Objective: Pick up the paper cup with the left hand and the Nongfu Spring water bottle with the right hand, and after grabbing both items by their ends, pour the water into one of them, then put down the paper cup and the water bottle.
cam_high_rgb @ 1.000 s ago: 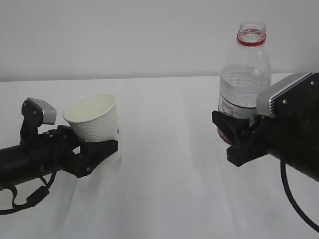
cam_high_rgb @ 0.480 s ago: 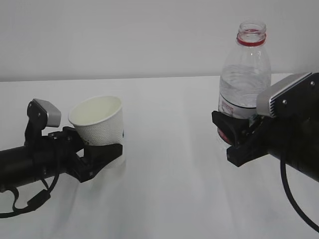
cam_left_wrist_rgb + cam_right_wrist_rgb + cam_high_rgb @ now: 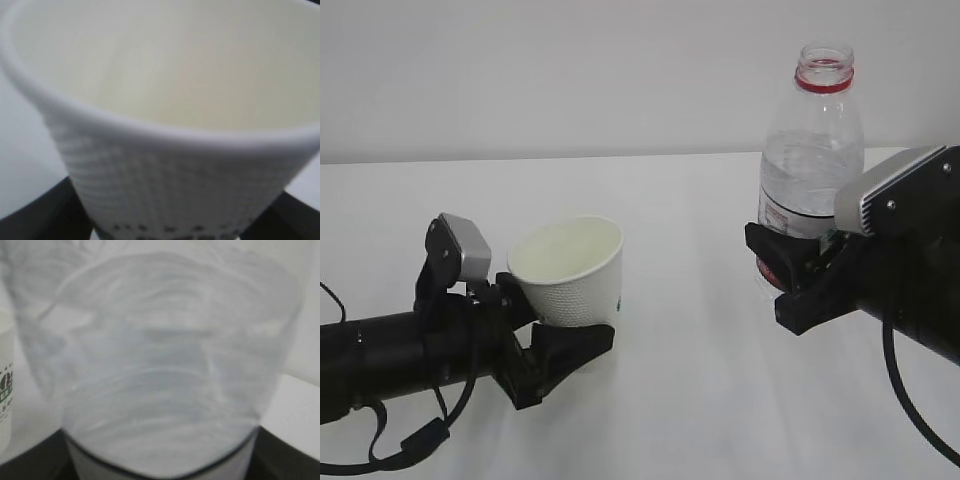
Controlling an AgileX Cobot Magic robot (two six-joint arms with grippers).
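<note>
Left gripper (image 3: pixel 565 345) clamped on the paper cup (image 3: pixel 570 275) near its base, right gripper (image 3: pixel 790 275) clamped on the upright, uncapped water bottle (image 3: pixel 812 160).

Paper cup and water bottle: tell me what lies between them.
Nothing. In the exterior view only bare white table separates the paper cup, held by the left gripper, from the water bottle in the right gripper.

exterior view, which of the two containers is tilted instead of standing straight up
The paper cup, held in the left hand, leans with its mouth tipped to the left. The water bottle in the right hand stands upright, its open neck on top.
</note>
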